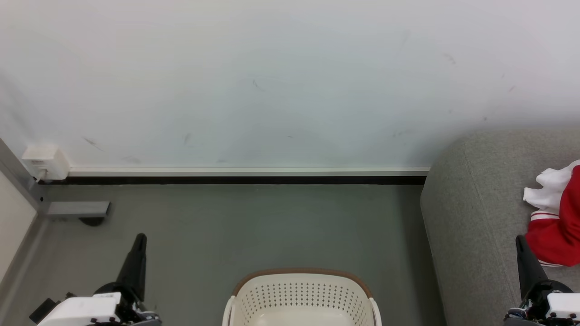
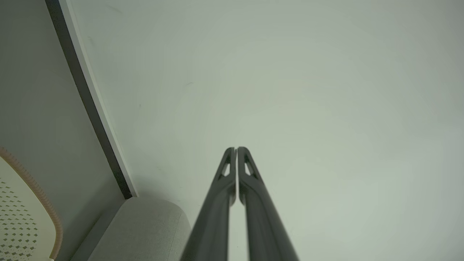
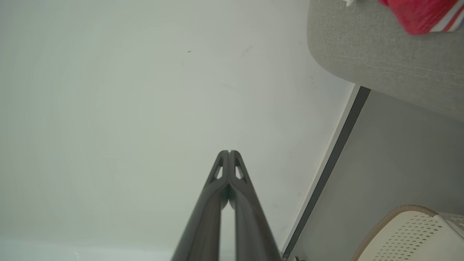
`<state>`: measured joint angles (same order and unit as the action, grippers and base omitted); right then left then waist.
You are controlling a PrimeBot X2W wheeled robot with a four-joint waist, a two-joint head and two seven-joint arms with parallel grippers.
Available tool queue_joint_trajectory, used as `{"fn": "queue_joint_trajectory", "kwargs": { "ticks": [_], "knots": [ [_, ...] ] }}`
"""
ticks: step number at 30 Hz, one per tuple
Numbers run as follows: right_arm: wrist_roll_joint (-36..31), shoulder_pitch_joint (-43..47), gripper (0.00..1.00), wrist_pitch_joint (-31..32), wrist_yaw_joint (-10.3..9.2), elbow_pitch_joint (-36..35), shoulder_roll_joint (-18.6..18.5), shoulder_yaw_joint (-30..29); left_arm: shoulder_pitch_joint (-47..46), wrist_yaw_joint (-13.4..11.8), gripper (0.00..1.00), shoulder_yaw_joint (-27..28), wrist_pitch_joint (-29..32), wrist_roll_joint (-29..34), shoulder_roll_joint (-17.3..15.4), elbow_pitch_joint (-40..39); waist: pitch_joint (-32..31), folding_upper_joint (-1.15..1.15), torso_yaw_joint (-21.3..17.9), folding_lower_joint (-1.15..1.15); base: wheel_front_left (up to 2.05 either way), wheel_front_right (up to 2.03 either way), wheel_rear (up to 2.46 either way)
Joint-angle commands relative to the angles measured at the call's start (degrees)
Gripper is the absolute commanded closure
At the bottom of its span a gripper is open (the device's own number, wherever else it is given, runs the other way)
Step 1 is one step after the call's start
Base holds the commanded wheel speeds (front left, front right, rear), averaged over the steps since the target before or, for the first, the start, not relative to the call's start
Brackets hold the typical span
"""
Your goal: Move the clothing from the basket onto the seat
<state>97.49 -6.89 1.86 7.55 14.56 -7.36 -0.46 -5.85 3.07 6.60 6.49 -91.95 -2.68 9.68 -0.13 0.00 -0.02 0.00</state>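
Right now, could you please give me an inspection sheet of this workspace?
Surface: smooth grey floor, with the basket standing on it.
Job's things: cream-white perforated plastic basket with brown rim, no garment in its visible part; red-and-white soft clothing lying on the large grey fabric seat.
Clutter: flat grey metal piece on the floor near the left wall.
Grippers: left gripper shut, holding nothing; right gripper shut, holding nothing.
Cables: short white cable at the wall box on the left.
Surroundings: scuffed white wall, small white wall box.

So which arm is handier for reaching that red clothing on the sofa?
Probably the right. The right jaws, shut, sit at the seat close beside the clothing; the left jaws are on the far side of the basket, above the floor.
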Motion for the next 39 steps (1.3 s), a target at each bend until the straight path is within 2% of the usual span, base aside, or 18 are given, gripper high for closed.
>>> {"fn": "queue_joint_trajectory", "kwargs": {
  "ticks": [1, 39],
  "knots": [
    [0.7, -0.3, 1.0, -0.2, -0.12, -0.3, -0.6, 0.1, -0.3, 0.4, 1.0, 0.1, 0.2, -0.8, -0.4, -0.1, 0.0, 0.0, 0.0, 0.0, 0.0, 0.0, 0.0],
    [2.6, -0.1, 1.0, -2.3, -0.12, -0.8, -2.4, 2.6, -0.3, 0.4, 1.0, 0.1, 0.2, -0.8, -0.4, -0.2, 0.0, 0.0, 0.0, 0.0, 0.0, 0.0, 0.0]
  ]
}}
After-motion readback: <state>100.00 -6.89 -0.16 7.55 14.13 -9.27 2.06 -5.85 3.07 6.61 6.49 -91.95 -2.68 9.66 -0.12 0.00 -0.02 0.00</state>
